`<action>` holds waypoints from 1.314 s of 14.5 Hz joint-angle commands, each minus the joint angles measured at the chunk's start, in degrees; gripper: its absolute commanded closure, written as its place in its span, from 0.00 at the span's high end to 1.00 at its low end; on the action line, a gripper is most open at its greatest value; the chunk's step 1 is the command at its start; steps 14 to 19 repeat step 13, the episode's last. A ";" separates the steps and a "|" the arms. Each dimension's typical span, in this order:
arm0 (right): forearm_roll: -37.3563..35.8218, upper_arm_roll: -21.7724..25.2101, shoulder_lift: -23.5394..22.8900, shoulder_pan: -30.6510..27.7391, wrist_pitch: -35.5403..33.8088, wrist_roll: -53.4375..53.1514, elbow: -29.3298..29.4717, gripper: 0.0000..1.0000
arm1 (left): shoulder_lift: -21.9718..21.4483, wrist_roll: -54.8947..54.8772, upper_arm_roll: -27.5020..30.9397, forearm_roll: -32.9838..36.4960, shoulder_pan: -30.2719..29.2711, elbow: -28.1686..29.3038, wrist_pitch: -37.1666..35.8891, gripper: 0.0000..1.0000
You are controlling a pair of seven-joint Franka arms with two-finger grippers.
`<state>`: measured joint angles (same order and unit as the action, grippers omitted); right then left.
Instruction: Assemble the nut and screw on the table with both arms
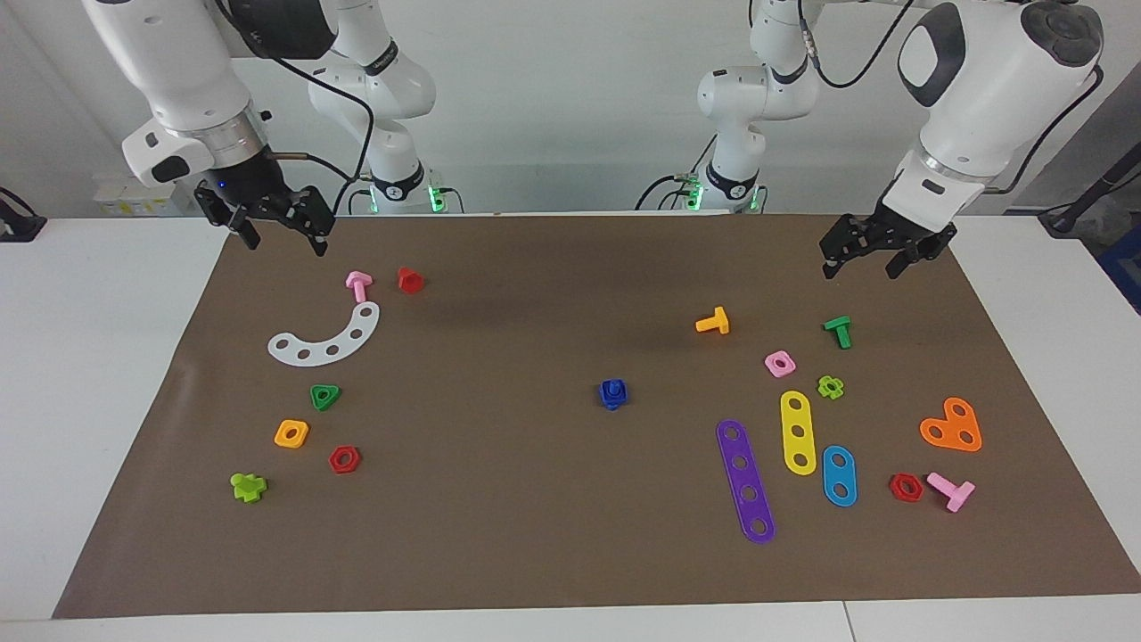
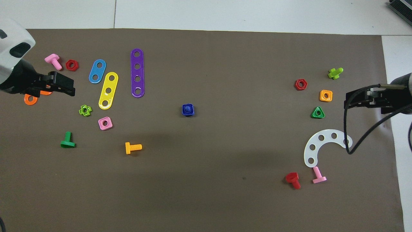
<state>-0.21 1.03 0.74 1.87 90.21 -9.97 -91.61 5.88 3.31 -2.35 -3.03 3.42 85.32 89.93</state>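
While the nut (image 1: 613, 398) and screw (image 1: 612, 389) sit joined mid-mat, both grippers hang raised at the mat's robot-side corners.

The blue pair rests alone on the brown mat of the table (image 1: 499, 535), bare mat all around it and the other toy pieces well apart toward each end. The left gripper (image 1: 878, 252) hangs over the mat's edge, fingers spread, holding nothing. The right gripper (image 1: 272, 227) hovers over its own corner near the pink bolt (image 1: 358, 284), fingers spread, empty.
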 commanded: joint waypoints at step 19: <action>0.91 7.68 0.14 6.21 -0.30 1.35 -0.24 1.00 | -1.22 -0.59 0.24 5.14 0.18 2.39 2.44 1.00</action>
